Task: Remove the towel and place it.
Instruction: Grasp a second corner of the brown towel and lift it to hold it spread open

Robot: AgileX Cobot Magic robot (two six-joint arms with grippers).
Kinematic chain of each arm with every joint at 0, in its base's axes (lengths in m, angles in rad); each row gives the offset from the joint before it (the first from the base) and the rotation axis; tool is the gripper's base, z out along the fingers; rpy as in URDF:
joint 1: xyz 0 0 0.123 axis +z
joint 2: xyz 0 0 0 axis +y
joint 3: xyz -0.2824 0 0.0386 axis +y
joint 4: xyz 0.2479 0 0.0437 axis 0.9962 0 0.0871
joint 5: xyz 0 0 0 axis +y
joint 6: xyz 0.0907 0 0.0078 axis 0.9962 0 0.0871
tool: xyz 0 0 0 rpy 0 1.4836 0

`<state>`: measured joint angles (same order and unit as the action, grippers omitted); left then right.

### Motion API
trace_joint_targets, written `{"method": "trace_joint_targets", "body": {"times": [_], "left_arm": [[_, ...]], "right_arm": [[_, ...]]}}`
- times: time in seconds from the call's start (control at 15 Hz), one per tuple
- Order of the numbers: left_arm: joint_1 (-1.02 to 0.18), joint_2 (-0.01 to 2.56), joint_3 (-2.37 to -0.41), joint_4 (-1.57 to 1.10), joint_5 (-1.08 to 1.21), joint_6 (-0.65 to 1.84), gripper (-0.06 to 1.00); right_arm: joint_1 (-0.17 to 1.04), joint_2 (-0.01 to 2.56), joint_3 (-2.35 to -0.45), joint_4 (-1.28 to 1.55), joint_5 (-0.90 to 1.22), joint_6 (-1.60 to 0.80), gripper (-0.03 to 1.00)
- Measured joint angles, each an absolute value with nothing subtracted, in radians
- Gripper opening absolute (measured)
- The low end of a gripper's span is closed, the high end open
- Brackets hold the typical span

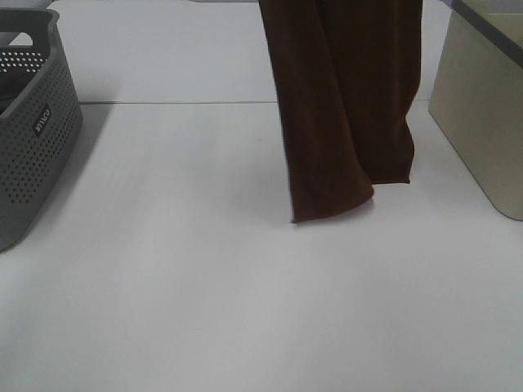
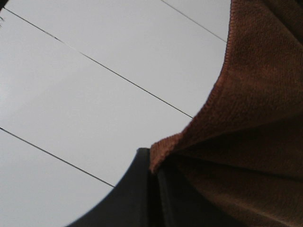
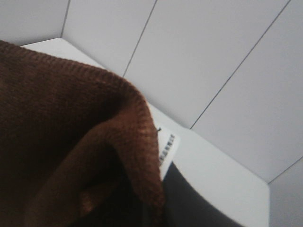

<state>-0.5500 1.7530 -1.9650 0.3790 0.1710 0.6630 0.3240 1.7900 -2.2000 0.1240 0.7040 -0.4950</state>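
- The towel (image 1: 343, 106) hung well to the right of the grey basket (image 1: 33, 122), its lower hem at or just above the table (image 1: 204, 286). I judged it could drag and bunch if it was lowered carelessly, or slip out of so thin a pinch.
- The left gripper (image 2: 152, 184) and right gripper (image 3: 163, 213) were raised high, far above basket height, each clamped tight on the towel's top edge.

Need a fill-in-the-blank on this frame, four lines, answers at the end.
The grey perforated basket stands at the exterior view's ____ edge.
The towel hangs ____ the basket and the beige bin.
The right wrist view shows a ____ label at the towel's hem.
The left claw is ____ on the towel.
Answers: left; between; white; shut.
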Motion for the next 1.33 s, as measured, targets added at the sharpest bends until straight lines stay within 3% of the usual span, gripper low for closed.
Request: {"method": "trace_joint_targets", "body": {"times": [0.33, 0.53, 1.0, 1.33], "left_arm": [[-0.455, 1.807, -1.965, 0.367, -0.097, 0.580, 0.00], [-0.405, 1.838, -1.965, 0.364, -0.218, 0.576, 0.00], [-0.364, 1.898, -1.965, 0.366, -0.228, 0.587, 0.00], [-0.291, 1.987, -1.965, 0.348, -0.412, 0.568, 0.00]], "right_arm": [[0.324, 1.842, -2.200, 0.047, 0.450, -0.531, 0.01], [0.324, 1.886, -2.200, 0.040, 0.344, -0.741, 0.01], [0.324, 1.933, -2.172, 0.019, 0.328, -1.011, 0.01], [0.324, 2.007, -2.168, 0.025, 0.100, -1.002, 0.01]]}}
